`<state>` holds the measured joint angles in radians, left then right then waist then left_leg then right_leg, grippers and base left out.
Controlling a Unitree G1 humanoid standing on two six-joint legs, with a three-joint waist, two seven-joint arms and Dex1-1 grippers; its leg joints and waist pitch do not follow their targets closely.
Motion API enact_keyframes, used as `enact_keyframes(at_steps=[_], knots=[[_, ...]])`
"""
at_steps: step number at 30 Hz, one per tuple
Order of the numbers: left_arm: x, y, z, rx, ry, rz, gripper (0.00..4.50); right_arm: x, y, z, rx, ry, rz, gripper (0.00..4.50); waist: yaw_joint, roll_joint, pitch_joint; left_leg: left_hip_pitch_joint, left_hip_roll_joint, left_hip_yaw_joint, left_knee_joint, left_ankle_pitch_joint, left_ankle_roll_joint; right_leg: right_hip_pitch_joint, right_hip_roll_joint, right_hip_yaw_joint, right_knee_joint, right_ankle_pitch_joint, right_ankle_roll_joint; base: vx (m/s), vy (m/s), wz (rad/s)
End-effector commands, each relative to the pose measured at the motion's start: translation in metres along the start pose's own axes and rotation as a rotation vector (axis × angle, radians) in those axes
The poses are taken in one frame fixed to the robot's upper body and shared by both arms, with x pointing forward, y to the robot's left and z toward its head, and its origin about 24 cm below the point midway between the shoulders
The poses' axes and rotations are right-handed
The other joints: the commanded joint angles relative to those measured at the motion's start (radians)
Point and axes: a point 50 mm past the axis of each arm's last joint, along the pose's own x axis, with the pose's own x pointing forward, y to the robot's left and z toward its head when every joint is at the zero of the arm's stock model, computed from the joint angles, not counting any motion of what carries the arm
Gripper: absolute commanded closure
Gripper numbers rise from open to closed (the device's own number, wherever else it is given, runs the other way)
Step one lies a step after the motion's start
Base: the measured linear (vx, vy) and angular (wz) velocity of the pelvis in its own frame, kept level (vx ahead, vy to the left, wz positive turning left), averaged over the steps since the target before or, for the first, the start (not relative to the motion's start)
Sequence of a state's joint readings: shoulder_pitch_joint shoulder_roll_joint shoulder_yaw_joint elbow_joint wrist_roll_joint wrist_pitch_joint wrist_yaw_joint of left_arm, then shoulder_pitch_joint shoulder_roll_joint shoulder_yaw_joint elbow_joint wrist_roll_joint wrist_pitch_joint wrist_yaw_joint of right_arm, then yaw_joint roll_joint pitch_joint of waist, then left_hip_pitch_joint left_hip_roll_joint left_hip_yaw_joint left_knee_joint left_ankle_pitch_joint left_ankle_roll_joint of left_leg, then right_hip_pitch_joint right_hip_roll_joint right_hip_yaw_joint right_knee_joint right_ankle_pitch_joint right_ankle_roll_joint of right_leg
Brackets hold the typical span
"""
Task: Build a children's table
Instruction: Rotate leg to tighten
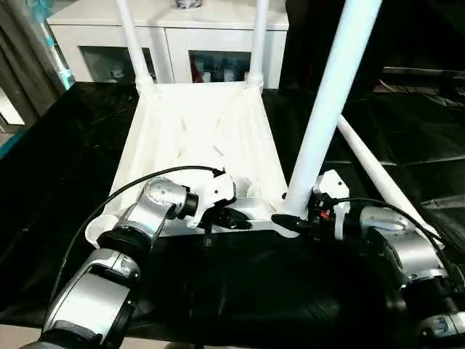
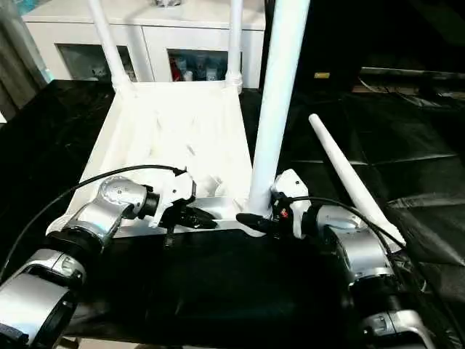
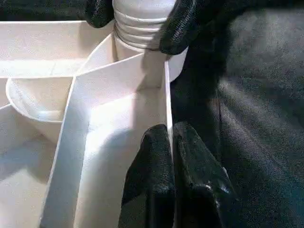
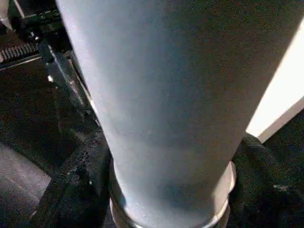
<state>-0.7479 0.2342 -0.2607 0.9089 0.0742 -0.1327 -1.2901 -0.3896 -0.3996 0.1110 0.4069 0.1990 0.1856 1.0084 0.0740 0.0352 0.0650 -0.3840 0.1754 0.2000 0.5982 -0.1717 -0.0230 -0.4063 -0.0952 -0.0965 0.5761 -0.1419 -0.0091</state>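
Observation:
The white tabletop lies upside down on the black-sheeted table, ribs up. Two white legs stand upright in its far corner sockets. A third leg stands in the near right socket, leaning slightly, and my right gripper is shut on its base; the black fingers flank the tube. My left gripper is shut on the tabletop's near rim, one finger on each side of the thin wall, just left of that socket. The leg's ribbed end shows in the left wrist view.
A fourth white leg lies loose on the black sheet to the right of the tabletop. The near left corner socket holds nothing. A white cabinet with glass doors stands behind the table.

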Motion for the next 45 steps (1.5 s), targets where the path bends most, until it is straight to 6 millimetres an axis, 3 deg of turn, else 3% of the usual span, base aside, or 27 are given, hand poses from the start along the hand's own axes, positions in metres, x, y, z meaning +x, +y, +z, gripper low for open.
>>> enact_keyframes(at_steps=[1,2,3,4,6,8,9,10,11,14,16,17,18,20,21,24,26,30,31,32,34,39,45], knots=[[0.009,0.000,0.011,0.029,-0.041,-0.006,4.50,0.008,0.004,-0.002,0.034,-0.010,-0.014,1.74,0.001,-0.016,-0.075,0.022,0.062,-0.029,-0.074,-0.290,0.049,0.044,-0.072,0.049,-0.076,-0.406,-0.202,0.000,0.000,0.00],[0.009,0.000,0.011,0.029,-0.041,-0.006,4.50,0.008,0.004,-0.002,0.034,-0.010,-0.014,1.75,0.001,-0.017,-0.074,0.024,0.062,-0.029,-0.075,-0.297,0.045,0.042,-0.072,0.049,-0.079,-0.417,-0.199,0.000,0.000,0.00],[0.018,0.009,0.014,0.006,-0.017,0.121,4.50,0.019,0.001,-0.011,0.083,-0.004,-0.164,1.75,-0.001,-0.019,-0.073,0.022,0.060,-0.030,-0.075,-0.302,0.041,0.046,-0.073,0.048,-0.080,-0.433,-0.193,0.000,0.000,0.00],[0.024,0.015,0.018,-0.012,-0.014,0.204,4.50,0.026,-0.002,-0.015,0.124,-0.005,-0.271,1.75,-0.008,-0.015,-0.071,0.029,0.059,-0.032,-0.075,-0.320,0.026,0.034,-0.073,0.048,-0.085,-0.462,-0.185,0.000,0.000,0.00],[0.036,0.021,0.027,-0.026,-0.014,0.313,4.50,0.038,-0.008,-0.019,0.203,-0.010,-0.463,1.75,-0.027,-0.017,-0.065,0.040,0.050,-0.039,-0.071,-0.392,-0.011,0.028,-0.074,0.034,-0.103,-0.597,-0.148,0.000,0.000,0.00],[0.044,0.024,0.033,-0.040,-0.022,0.368,4.50,0.046,-0.011,-0.020,0.258,-0.017,-0.565,1.76,-0.037,-0.017,-0.063,0.045,0.047,-0.043,-0.067,-0.424,-0.015,0.025,-0.074,0.025,-0.116,-0.657,-0.119,-0.055,0.015,-0.05],[0.047,0.024,0.036,-0.050,-0.028,0.386,4.50,0.049,-0.011,-0.019,0.273,-0.019,-0.590,1.76,-0.047,-0.010,-0.061,0.043,0.045,-0.048,-0.068,-0.450,-0.016,0.030,-0.072,0.014,-0.126,-0.684,-0.091,-0.052,0.019,-0.06],[0.050,0.025,0.040,-0.054,-0.036,0.400,4.50,0.053,-0.011,-0.018,0.282,-0.024,-0.606,1.76,-0.056,-0.002,-0.061,0.050,0.048,-0.052,-0.070,-0.486,-0.014,0.031,-0.069,0.003,-0.135,-0.682,-0.074,0.000,0.000,0.00],[0.054,0.025,0.043,-0.056,-0.043,0.410,4.50,0.058,-0.010,-0.016,0.288,-0.029,-0.618,1.76,-0.065,-0.003,-0.060,0.048,0.050,-0.056,-0.075,-0.516,-0.008,0.037,-0.065,-0.007,-0.142,-0.661,-0.063,0.000,0.000,0.00],[0.064,0.022,0.050,-0.035,-0.050,0.399,4.50,0.070,-0.008,-0.006,0.237,-0.040,-0.613,1.76,-0.074,0.011,-0.058,0.053,0.061,-0.068,-0.089,-0.607,-0.021,0.045,-0.064,-0.019,-0.140,-0.593,-0.065,0.000,0.000,0.00],[0.067,0.021,0.052,-0.023,-0.055,0.386,4.50,0.074,-0.007,0.001,0.184,-0.057,-0.592,1.76,-0.085,0.007,-0.058,0.056,0.059,-0.070,-0.095,-0.657,-0.037,0.043,-0.067,-0.013,-0.134,-0.551,-0.085,0.000,0.000,0.00],[0.066,0.020,0.052,-0.018,-0.059,0.377,4.50,0.075,-0.007,0.005,0.161,-0.078,-0.573,1.20,-0.086,0.004,-0.059,0.056,0.052,-0.067,-0.089,-0.640,-0.032,0.040,-0.075,-0.009,-0.137,-0.571,-0.089,0.000,0.000,0.00],[0.065,0.021,0.051,-0.015,-0.060,0.369,4.50,0.073,-0.008,0.008,0.150,-0.094,-0.556,1.20,-0.086,0.000,-0.061,0.051,0.046,-0.065,-0.084,-0.604,-0.018,0.042,-0.082,-0.007,-0.141,-0.594,-0.091,0.000,0.000,0.00],[0.061,0.021,0.049,-0.007,-0.062,0.357,4.50,0.070,-0.010,0.011,0.136,-0.113,-0.534,1.06,-0.082,-0.006,-0.062,0.044,0.046,-0.063,-0.082,-0.556,0.001,0.045,-0.085,-0.004,-0.142,-0.600,-0.092,0.000,0.000,0.00],[0.060,0.021,0.048,-0.005,-0.063,0.350,4.50,0.069,-0.011,0.012,0.129,-0.119,-0.523,1.00,-0.081,-0.005,-0.064,0.041,0.047,-0.063,-0.083,-0.543,0.006,0.047,-0.086,-0.002,-0.138,-0.592,-0.097,0.000,0.000,0.00],[0.046,0.019,0.039,0.019,-0.061,0.270,4.50,0.053,-0.012,0.016,0.057,-0.129,-0.383,0.67,-0.074,-0.005,-0.069,0.028,0.054,-0.061,-0.090,-0.490,0.028,0.055,-0.085,0.010,-0.122,-0.493,-0.133,0.000,0.000,0.00],[0.038,0.017,0.035,0.035,-0.070,0.216,4.50,0.043,-0.011,0.014,0.008,-0.107,-0.285,0.67,-0.067,-0.008,-0.073,0.019,0.054,-0.053,-0.088,-0.424,0.052,0.059,-0.086,0.020,-0.108,-0.408,-0.177,0.000,0.000,0.00],[0.026,0.013,0.026,0.056,-0.053,0.133,4.50,0.024,-0.007,0.008,-0.058,-0.052,-0.138,0.67,-0.042,-0.017,-0.076,0.017,0.053,-0.035,-0.075,-0.325,0.097,0.058,-0.083,0.028,-0.091,-0.337,-0.217,0.000,0.000,0.00],[0.022,0.011,0.024,0.054,-0.056,0.098,4.50,0.017,-0.006,0.007,-0.062,-0.037,-0.096,0.67,-0.032,-0.019,-0.080,0.010,0.055,-0.032,-0.071,-0.282,0.110,0.062,-0.083,0.031,-0.081,-0.312,-0.222,0.000,0.000,0.00],[0.019,0.010,0.024,0.054,-0.064,0.076,4.50,0.013,-0.006,0.007,-0.064,-0.030,-0.074,0.67,-0.020,-0.016,-0.080,0.014,0.058,-0.026,-0.069,-0.264,0.119,0.055,-0.081,0.032,-0.077,-0.299,-0.228,0.000,0.000,0.00],[0.015,0.007,0.022,0.055,-0.080,0.023,4.50,0.005,-0.006,0.007,-0.070,-0.013,-0.044,0.67,-0.007,-0.016,-0.083,0.022,0.061,-0.019,-0.065,-0.252,0.115,0.049,-0.080,0.035,-0.071,-0.284,-0.242,0.000,0.000,0.00],[0.009,0.002,0.018,0.059,-0.068,-0.050,4.50,-0.004,-0.005,0.007,-0.055,0.001,-0.004,0.67,0.010,-0.013,-0.086,0.014,0.064,-0.022,-0.064,-0.195,0.118,0.052,-0.077,0.036,-0.053,-0.226,-0.253,0.000,0.000,0.00],[0.008,0.000,0.017,0.052,-0.080,-0.060,4.50,-0.005,0.002,0.004,-0.037,0.003,0.038,1.04,0.016,-0.013,-0.080,0.021,0.065,-0.024,-0.071,-0.255,0.076,0.048,-0.077,0.036,-0.067,-0.328,-0.221,0.000,0.000,0.00]])
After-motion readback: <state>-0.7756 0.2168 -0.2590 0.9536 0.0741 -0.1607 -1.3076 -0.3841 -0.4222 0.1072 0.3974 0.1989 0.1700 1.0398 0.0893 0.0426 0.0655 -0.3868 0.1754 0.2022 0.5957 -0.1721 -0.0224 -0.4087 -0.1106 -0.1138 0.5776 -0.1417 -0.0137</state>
